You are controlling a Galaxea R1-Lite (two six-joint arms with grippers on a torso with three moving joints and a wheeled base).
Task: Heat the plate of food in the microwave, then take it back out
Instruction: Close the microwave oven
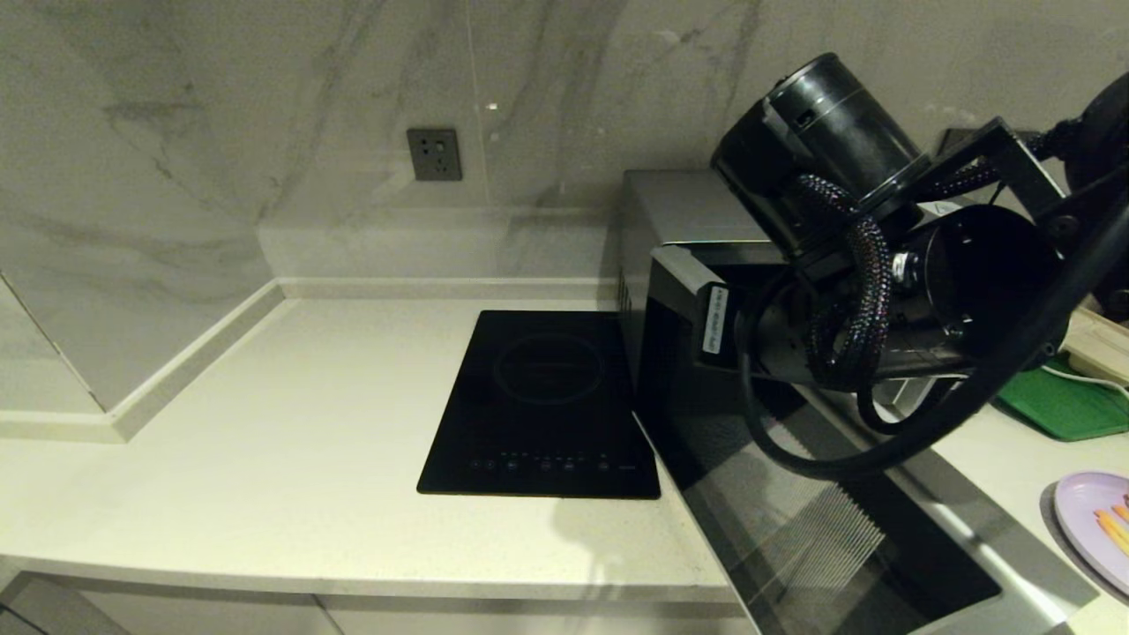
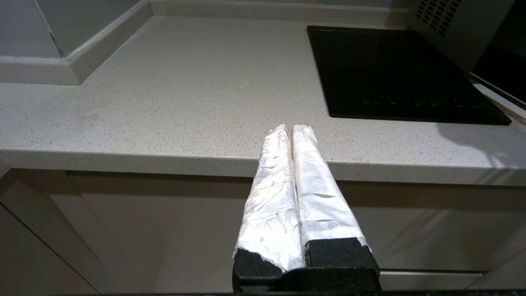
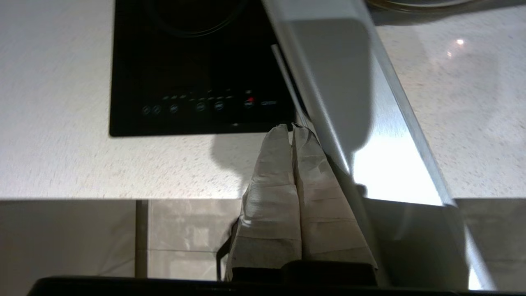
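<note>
The silver microwave (image 1: 679, 207) stands at the back right of the counter. Its dark glass door (image 1: 794, 520) is swung open toward me. My right arm (image 1: 882, 265) reaches over the door and hides its own gripper in the head view. In the right wrist view the right gripper (image 3: 291, 127) is shut and empty, its taped fingers (image 3: 316, 172) lying against the door's silver edge (image 3: 370, 123) on the cooktop side. The plate of food (image 1: 1098, 520), pale lilac with orange sticks, sits on the counter at the far right. My left gripper (image 2: 291, 128) is shut and empty, low in front of the counter edge.
A flat black induction cooktop (image 1: 542, 406) lies just left of the microwave. A green tray (image 1: 1067, 401) sits behind the plate at the right. Pale counter (image 1: 291, 423) stretches left to the marble wall with a socket (image 1: 434, 154).
</note>
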